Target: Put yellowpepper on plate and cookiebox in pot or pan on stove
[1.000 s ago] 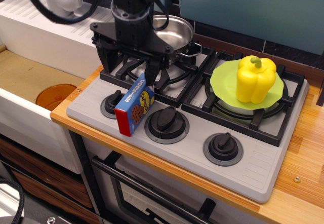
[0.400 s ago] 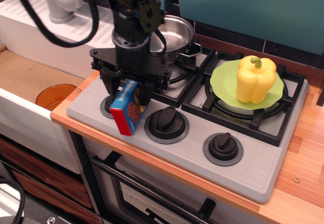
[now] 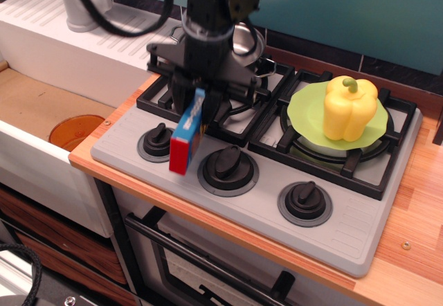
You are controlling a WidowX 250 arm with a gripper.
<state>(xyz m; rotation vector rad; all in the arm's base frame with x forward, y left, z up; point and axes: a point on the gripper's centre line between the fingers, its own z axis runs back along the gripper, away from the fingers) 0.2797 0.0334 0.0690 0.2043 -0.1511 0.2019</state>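
Cookiebox (image 3: 188, 135) hangs edge-on over stove (image 3: 346, 231) front-left, near left knob (image 3: 157, 140). I judge it light, stiff card, slick faces; upper end best hold. Gripper (image 3: 201, 98) clamped on box top. Pot (image 3: 243, 39) behind arm, rear-left. Yellowpepper (image 3: 350, 107) on plate (image 3: 303, 111), right burner.

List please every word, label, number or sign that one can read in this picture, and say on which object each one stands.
None can be read here.
The cookiebox, held in the gripper, shows mostly its narrow blue and red edge; the print on its face is too foreshortened to read.
The three stove knobs carry no visible marks.
The yellowpepper, plate and pot bear no text.
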